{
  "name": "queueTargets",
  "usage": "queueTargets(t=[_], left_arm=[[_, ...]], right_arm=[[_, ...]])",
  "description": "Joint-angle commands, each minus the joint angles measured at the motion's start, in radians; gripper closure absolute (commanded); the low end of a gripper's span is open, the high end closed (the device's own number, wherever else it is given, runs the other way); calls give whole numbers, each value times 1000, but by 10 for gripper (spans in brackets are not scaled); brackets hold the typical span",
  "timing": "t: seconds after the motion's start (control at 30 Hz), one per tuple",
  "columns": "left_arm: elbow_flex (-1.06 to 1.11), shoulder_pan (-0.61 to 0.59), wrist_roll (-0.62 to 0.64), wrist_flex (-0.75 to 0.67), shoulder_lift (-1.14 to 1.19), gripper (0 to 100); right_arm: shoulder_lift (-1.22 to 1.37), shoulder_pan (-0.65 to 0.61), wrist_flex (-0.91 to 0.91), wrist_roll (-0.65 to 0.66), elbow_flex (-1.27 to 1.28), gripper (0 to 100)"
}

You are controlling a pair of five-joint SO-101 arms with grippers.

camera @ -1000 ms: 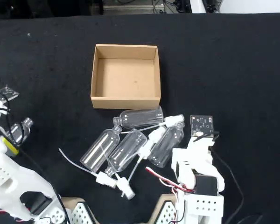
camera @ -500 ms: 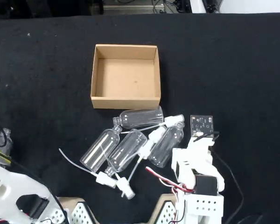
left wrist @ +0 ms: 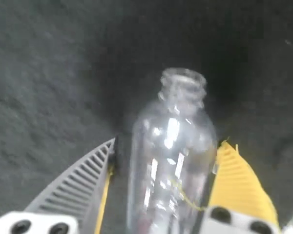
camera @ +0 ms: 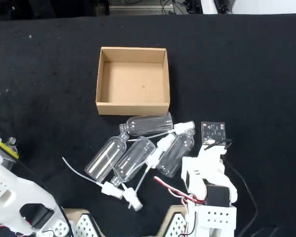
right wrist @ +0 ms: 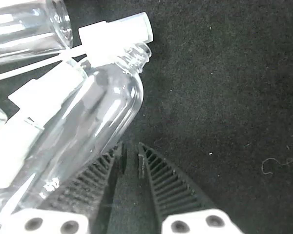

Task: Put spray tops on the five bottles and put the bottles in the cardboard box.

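- Black cloth covers the whole bench (camera: pixel 246 74). The cardboard box (camera: pixel 133 108) stands open-topped toward the far side, a little left of the middle.
- Four clear bottles lie on their sides in a cluster between the box and the near edge.
- One bottle (camera: pixel 149 124) lies just in front of the box's near wall, with its neck toward the left edge.
- Two slanted bottles (camera: pixel 107 157) (camera: pixel 134 158) lie side by side, closer to the near edge.
- The fourth bottle (camera: pixel 176 153) (right wrist: pixel 88 122) lies just beside the right arm (camera: pixel 209 182). Its threaded neck is open, and a loose top rests against it.
- White spray tops with thin tubes lie loose in the cluster. Three (camera: pixel 182 128) (camera: pixel 160 145) are among the bottles, and two (camera: pixel 111 189) (camera: pixel 133 200) lie by the near edge.
- The left arm (camera: pixel 10 187) stands at the near left corner.
- The left claw (left wrist: pixel 168 144) is clamped around the fifth bottle (left wrist: pixel 171 156), one finger on each side of its body. The bottle's bare neck points away from the wrist, over the cloth.
- The right claw (right wrist: pixel 131 146) rests low by the fourth bottle. Its fingers are drawn together to a narrow slit, with nothing between them.
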Motion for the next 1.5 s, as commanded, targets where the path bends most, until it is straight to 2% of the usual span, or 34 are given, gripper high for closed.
queueTargets(t=[0.0, 0.23, 0.47, 0.63, 0.83, 1.07, 1.3, 1.47], left_arm=[[84, 5, -2, -167, -21, 710], [153, 2, -11, -181, -110, 709], [214, -19, -167, -193, -129, 711], [223, -35, -167, -261, -129, 711], [243, -33, -167, -258, -138, 714], [266, -28, -160, -245, -138, 933], [216, 85, 18, -38, -247, 923], [245, 209, 333, -15, -448, 923]], right_arm=[[-99, 21, 23, 5, -1, 987], [-99, 21, 23, 5, -1, 987], [-99, 21, 23, 5, -1, 987], [-99, 21, 23, 5, -1, 987], [-99, 21, 23, 5, -1, 987], [-99, 21, 23, 5, -1, 987], [-99, 23, 23, 5, -1, 987], [-99, 23, -43, 6, -27, 986]])
